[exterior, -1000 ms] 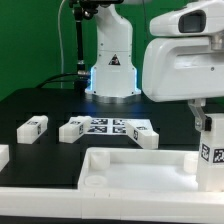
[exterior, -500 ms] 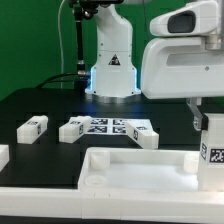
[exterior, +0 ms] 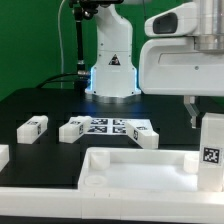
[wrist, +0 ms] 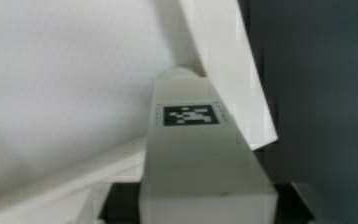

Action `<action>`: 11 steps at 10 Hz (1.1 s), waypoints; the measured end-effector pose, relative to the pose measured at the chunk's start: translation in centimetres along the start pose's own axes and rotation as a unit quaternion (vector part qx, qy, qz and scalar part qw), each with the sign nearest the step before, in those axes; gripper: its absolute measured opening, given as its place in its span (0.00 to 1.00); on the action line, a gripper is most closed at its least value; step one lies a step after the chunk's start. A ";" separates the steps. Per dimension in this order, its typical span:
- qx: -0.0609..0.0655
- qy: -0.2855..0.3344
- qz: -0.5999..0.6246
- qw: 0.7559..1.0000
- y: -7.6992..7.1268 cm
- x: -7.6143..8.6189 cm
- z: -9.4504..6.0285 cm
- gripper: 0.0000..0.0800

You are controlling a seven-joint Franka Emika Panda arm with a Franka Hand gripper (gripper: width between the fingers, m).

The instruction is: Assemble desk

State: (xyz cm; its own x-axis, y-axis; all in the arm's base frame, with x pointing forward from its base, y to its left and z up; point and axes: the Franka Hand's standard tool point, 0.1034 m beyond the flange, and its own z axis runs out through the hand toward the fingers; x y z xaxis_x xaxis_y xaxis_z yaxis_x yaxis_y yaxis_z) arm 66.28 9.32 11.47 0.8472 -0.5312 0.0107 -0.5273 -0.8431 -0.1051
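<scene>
The white desk tabletop (exterior: 130, 165) lies at the front with its raised rim up. My gripper (exterior: 208, 118) is shut on a square white leg (exterior: 210, 150) and holds it upright at the tabletop's corner on the exterior view's right. In the wrist view the tagged leg (wrist: 194, 150) runs out from between my dark fingers (wrist: 123, 205), over the tabletop (wrist: 69, 100). Whether the leg's lower end sits in the corner socket is hidden. Three loose legs lie behind: one (exterior: 33, 126), a second (exterior: 74, 128), a third (exterior: 146, 137).
The marker board (exterior: 112, 127) lies flat between the loose legs. The robot base (exterior: 110, 60) stands at the back. Another white part (exterior: 3, 155) shows at the exterior view's left edge. The table surface is black.
My gripper and the held leg have turned in place. The tabletop and loose legs have not moved.
</scene>
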 end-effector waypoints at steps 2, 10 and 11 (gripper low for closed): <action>0.005 -0.005 0.117 0.993 0.0 -0.1 0.0 0.36; 0.003 -0.006 0.130 0.991 0.0 -0.2 0.1 0.77; 0.000 -0.007 0.091 0.996 -0.1 -0.3 0.1 0.80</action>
State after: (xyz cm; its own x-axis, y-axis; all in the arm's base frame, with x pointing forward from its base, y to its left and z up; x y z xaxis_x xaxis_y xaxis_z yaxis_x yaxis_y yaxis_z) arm 66.09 9.57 11.38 0.7386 -0.6738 -0.0219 -0.6720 -0.7331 -0.1048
